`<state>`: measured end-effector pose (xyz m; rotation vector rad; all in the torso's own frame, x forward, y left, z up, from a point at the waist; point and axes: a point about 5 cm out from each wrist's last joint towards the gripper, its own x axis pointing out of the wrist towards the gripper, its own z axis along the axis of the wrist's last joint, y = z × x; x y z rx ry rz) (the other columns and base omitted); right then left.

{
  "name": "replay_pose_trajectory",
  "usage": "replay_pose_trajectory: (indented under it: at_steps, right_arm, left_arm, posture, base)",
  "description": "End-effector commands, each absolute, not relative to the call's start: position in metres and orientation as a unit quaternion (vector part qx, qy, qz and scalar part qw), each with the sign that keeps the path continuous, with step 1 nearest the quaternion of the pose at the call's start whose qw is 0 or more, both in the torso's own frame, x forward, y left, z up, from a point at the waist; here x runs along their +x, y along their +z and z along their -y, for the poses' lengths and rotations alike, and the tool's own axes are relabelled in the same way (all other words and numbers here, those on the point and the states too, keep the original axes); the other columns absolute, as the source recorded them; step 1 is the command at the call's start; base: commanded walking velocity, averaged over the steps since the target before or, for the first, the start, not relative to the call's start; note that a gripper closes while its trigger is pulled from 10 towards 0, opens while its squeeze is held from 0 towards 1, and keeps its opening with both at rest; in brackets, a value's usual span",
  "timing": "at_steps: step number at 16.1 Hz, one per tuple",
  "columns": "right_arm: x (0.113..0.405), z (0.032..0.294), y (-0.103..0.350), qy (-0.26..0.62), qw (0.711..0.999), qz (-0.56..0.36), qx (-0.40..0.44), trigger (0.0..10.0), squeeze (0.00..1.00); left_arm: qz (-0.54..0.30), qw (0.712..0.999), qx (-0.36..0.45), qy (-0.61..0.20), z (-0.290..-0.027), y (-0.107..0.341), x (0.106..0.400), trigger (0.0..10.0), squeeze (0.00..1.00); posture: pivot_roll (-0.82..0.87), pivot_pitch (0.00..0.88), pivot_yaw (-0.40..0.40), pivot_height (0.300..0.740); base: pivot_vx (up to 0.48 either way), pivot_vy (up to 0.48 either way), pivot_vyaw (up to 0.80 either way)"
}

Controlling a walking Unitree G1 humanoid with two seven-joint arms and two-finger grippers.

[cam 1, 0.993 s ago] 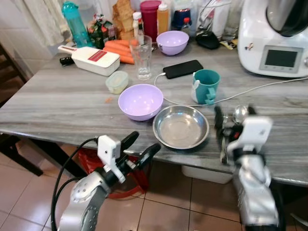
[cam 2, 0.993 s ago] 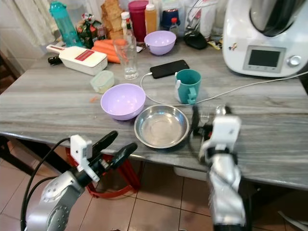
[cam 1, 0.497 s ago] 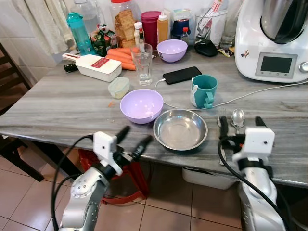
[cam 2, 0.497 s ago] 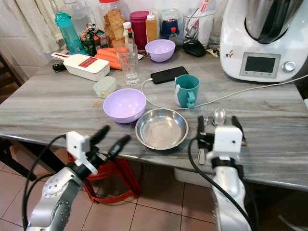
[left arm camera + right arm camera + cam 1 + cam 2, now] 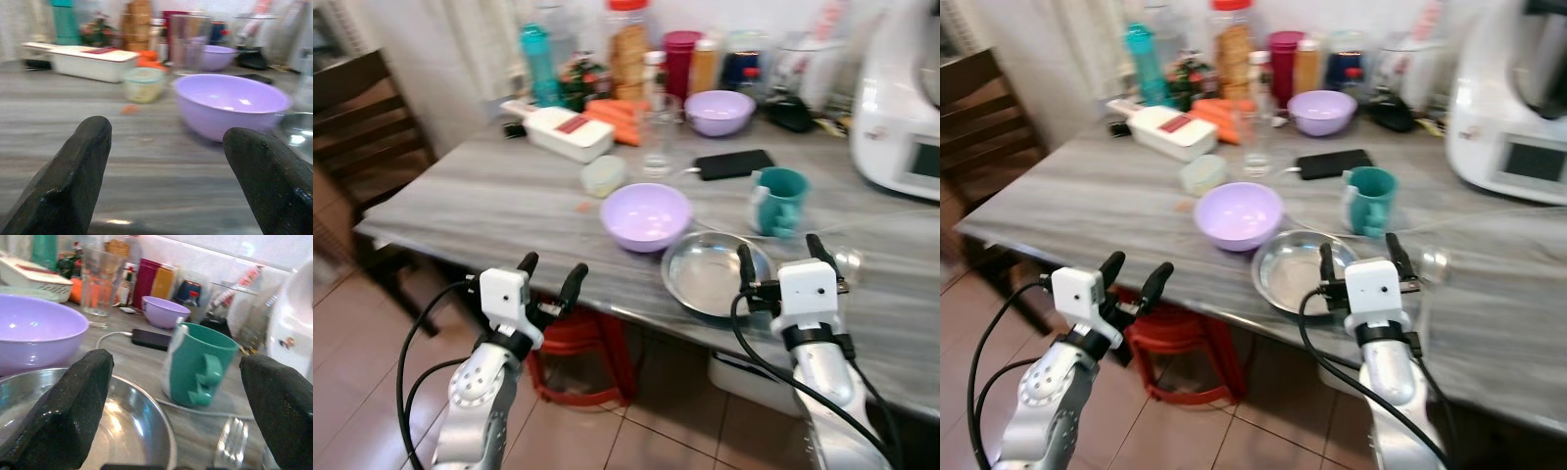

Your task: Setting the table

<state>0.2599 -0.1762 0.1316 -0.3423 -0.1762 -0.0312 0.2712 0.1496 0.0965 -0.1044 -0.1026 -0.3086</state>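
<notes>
A steel bowl [image 5: 710, 272] sits near the table's front edge, with a purple bowl [image 5: 646, 215] just behind it to the left and a teal mug [image 5: 778, 199] behind it to the right. A spoon [image 5: 847, 259] lies blurred to the right of the steel bowl, and fork tines [image 5: 230, 440] show beside it. My right gripper [image 5: 779, 253] hangs open and empty over the steel bowl's right rim. Off the front edge, left of the bowls, my left gripper [image 5: 551, 272] is open and empty.
The back of the grey table [image 5: 489, 196] holds a second purple bowl [image 5: 718, 111], a glass [image 5: 658, 132], a phone [image 5: 734, 164] on a cable, a white slicer [image 5: 558, 130], bottles and a white appliance [image 5: 911, 137]. A chair [image 5: 367, 127] stands left; a red stool [image 5: 578, 338] sits underneath.
The camera has swung and the picture is blurred. My right gripper has drawn back from the spoon and fork and risen. My left gripper has lifted a little, still open.
</notes>
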Motion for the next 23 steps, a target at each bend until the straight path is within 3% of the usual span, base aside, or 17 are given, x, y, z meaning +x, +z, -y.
replay_pose_trajectory:
  at_steps: [1,13,23]
  right_arm:
    - [0.26,0.169,0.139,-0.001,0.98,0.104,-0.17,10.0,0.0]
    - [0.264,0.144,0.148,0.07,0.975,0.131,-0.167,10.0,0.0]
    - [0.265,0.138,0.139,0.094,0.977,0.117,-0.151,10.0,0.0]
  left_arm:
    - [0.041,0.992,-0.038,-0.112,-0.16,0.093,0.275,10.0,0.0]
    - [0.031,0.999,0.039,0.016,-0.175,0.089,0.287,10.0,0.0]
    - [0.037,0.996,0.063,0.049,-0.183,0.088,0.289,10.0,0.0]
  posture:
    - [-0.11,0.0,0.075,0.74]
    - [-0.11,0.0,0.076,0.74]
    - [-0.1,0.0,0.073,0.74]
  base:
    - [0.0,0.0,0.8]
    - [0.0,0.0,0.8]
    - [0.0,0.0,0.8]
